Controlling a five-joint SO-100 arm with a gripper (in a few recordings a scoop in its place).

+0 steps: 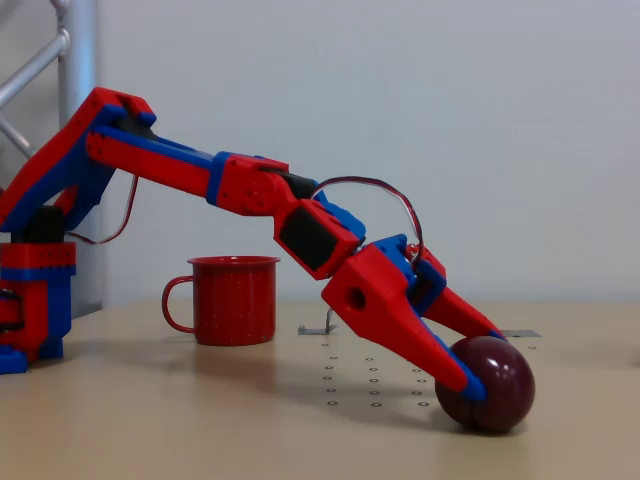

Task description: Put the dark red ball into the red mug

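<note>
**Gripper reaches down to the ball at lower right**

Nearest to the camera, the dark red ball [490, 385] sits on the table [200, 420] in the lower right of the frame. It is glossy and maroon, with a faint highlight on its top. The red and blue arm [250, 190] stretches from its base at the left edge across the middle of the frame and bends downward. Its gripper [482, 365] points down to the right, and the fingers [455, 365] are spread over the upper left side of the ball, one in front and one behind. I cannot tell if they press the ball or are only beside it. The red mug [235, 300] stands upright at centre left, farther back on the table, well apart from the ball, with its handle toward the left. A plain pale wall [450, 120] is behind.
</note>
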